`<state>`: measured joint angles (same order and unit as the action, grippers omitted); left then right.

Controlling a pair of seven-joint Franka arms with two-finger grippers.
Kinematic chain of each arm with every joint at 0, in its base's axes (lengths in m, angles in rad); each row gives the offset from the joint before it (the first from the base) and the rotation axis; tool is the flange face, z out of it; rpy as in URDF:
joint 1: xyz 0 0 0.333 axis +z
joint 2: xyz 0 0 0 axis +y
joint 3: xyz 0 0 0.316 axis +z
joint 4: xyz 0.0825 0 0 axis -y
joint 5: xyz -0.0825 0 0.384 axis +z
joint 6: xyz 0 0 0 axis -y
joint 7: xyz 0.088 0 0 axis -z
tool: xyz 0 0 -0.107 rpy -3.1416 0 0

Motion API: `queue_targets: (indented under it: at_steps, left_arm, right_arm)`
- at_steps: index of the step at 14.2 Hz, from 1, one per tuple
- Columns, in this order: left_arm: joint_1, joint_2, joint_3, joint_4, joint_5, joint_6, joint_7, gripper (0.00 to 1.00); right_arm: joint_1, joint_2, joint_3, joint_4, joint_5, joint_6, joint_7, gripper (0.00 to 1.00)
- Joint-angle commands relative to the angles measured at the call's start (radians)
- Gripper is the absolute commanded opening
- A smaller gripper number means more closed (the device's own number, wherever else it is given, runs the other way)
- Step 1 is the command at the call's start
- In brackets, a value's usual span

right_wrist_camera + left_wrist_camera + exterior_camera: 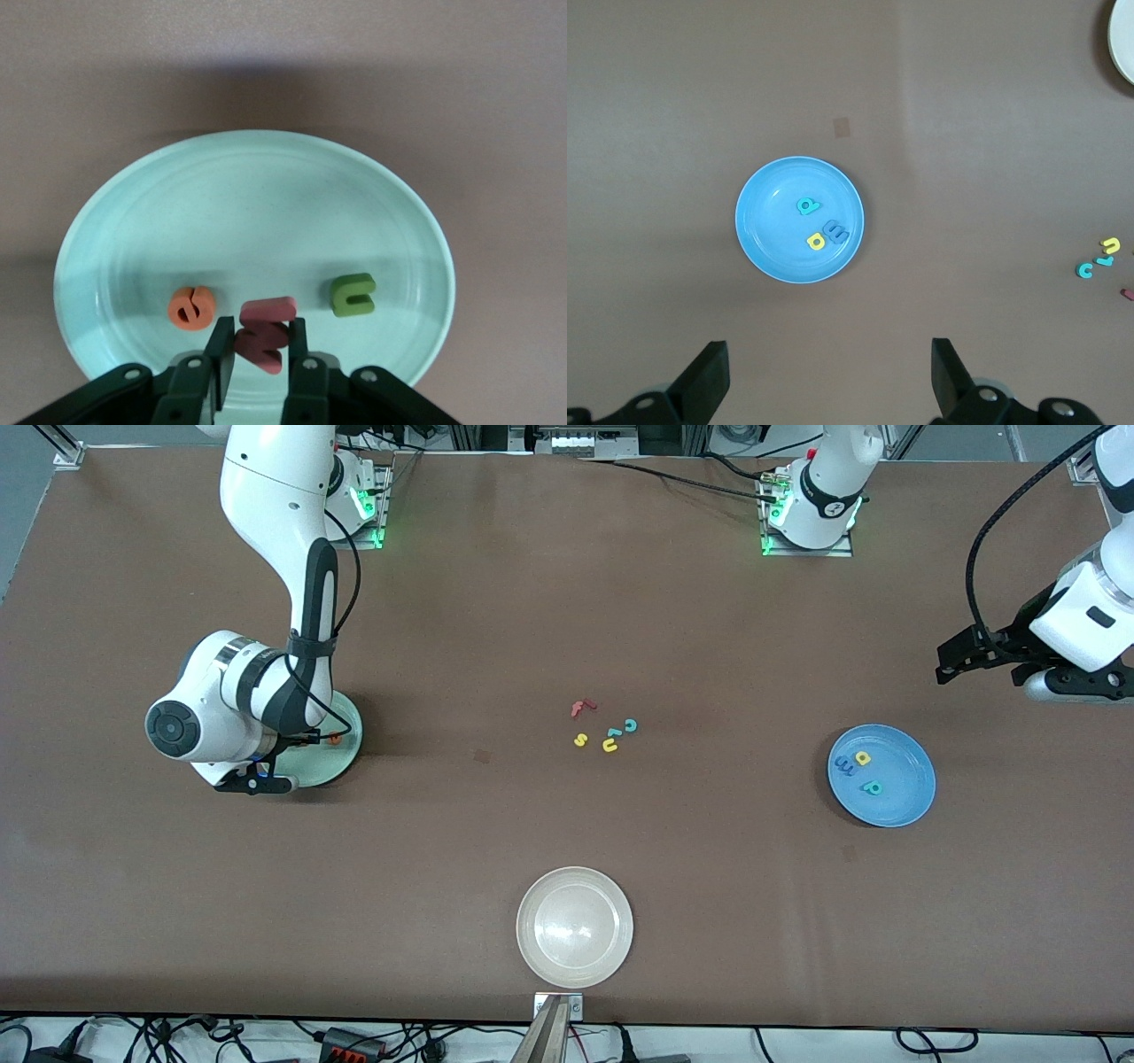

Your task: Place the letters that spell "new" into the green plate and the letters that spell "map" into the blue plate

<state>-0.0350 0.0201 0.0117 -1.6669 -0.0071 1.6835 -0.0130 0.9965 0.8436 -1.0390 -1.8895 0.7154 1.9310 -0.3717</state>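
Brown tabletop; right gripper jaws pinching salmon-red foam w inside pale mint-green round plate, visible only by right wrist view; left gripper jaws hanging apart.

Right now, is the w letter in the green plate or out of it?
In. The salmon-red w sits in the green plate between the right gripper's fingertips, with the orange e and green n.

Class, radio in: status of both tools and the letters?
Right tool over green plate, around w; e, n in. Left tool open, waiting. Blue plate filled.
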Motion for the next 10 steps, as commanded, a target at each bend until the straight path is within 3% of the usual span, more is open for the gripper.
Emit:
queue_targets:
  at_steps: [1, 10]
  left_arm:
    - [0.003, 0.014, 0.008, 0.039, -0.019, -0.036, 0.007, 1.00]
    - [0.010, 0.007, 0.011, 0.041, -0.017, -0.042, 0.099, 1.00]
  right_arm:
    - [-0.018, -0.015, 0.023, 0.004, 0.018, 0.020, -0.023, 1.00]
    - [-0.018, -0.028, -0.007, 0.076, 0.018, 0.016, -0.016, 1.00]
